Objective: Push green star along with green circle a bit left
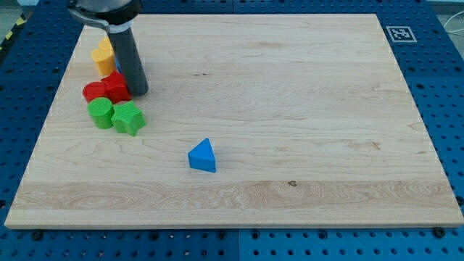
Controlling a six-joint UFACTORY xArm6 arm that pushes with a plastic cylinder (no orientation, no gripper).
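Observation:
The green star (128, 118) lies near the board's left side, touching the green circle (101, 112) on its left. My tip (139, 93) rests on the board just above and to the right of the green star, right beside a red block (116, 87). It stands a short way from the star, not touching it.
Two red blocks (95, 92) sit just above the green pair. A yellow block (103, 56) lies higher up, with a blue block mostly hidden behind the rod. A blue triangle (202, 156) lies at the lower middle. The wooden board (290, 109) has its left edge close by.

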